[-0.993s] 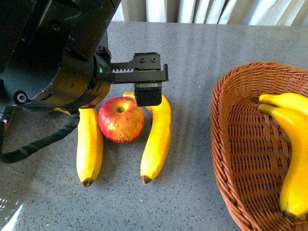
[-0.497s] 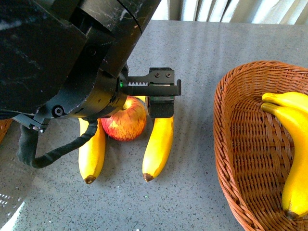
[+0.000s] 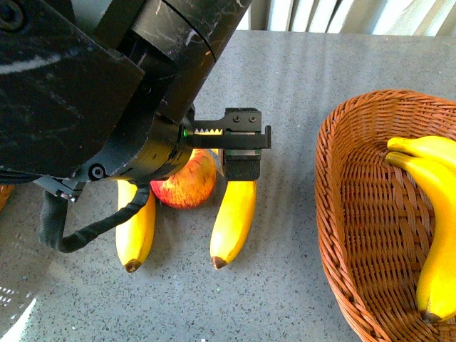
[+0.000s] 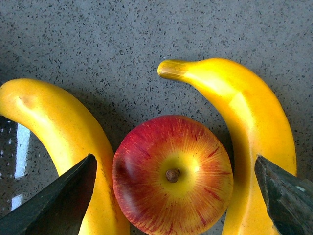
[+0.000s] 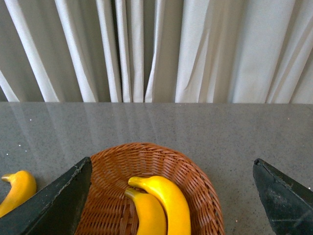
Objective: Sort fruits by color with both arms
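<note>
Left gripper (image 4: 173, 164): spread wide, holding nothing, hanging right above the apple (image 3: 187, 187), one dark finger (image 4: 58, 200) over each flanking banana. Toward the left edge of the grey tabletop (image 3: 299, 85), about midway between near and far edges: first banana (image 3: 135, 228) touching the apple on one side, second banana (image 3: 234, 217) touching it on the other, brown tips toward the near edge. At the right edge: wicker basket (image 3: 328, 214) with two bananas (image 3: 434, 235) already inside. Right gripper (image 5: 171, 164): likewise wide and empty, basket in sight between its fingers. Likely trouble: with such a broad spread, could come down onto the bananas instead of beside the apple, or close on a banana together with it; could also nudge the round apple off centre and set it rolling. No brand, label or readable writing anywhere; only a small green light (image 3: 185, 132) on the left arm.
</note>
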`<action>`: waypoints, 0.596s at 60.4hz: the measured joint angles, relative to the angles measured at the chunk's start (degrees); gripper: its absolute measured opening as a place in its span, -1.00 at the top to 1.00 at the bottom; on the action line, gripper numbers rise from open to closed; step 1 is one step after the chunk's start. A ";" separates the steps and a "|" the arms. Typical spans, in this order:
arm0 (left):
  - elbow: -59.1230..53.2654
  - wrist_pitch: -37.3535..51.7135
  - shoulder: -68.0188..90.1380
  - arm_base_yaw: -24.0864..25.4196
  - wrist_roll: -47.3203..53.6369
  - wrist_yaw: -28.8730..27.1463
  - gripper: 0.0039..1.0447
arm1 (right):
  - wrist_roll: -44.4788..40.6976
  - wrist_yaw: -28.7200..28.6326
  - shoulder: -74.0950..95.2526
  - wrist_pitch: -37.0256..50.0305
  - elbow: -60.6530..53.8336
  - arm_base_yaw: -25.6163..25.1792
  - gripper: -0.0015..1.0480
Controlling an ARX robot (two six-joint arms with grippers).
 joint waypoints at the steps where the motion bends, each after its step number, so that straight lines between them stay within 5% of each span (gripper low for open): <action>1: 0.00 0.00 0.07 0.00 0.00 0.02 -0.83 | 0.00 0.00 0.00 0.00 0.00 0.00 -0.82; 36: 0.57 0.35 3.17 0.07 0.02 0.66 -0.83 | 0.00 0.00 0.00 0.00 0.00 0.00 -0.82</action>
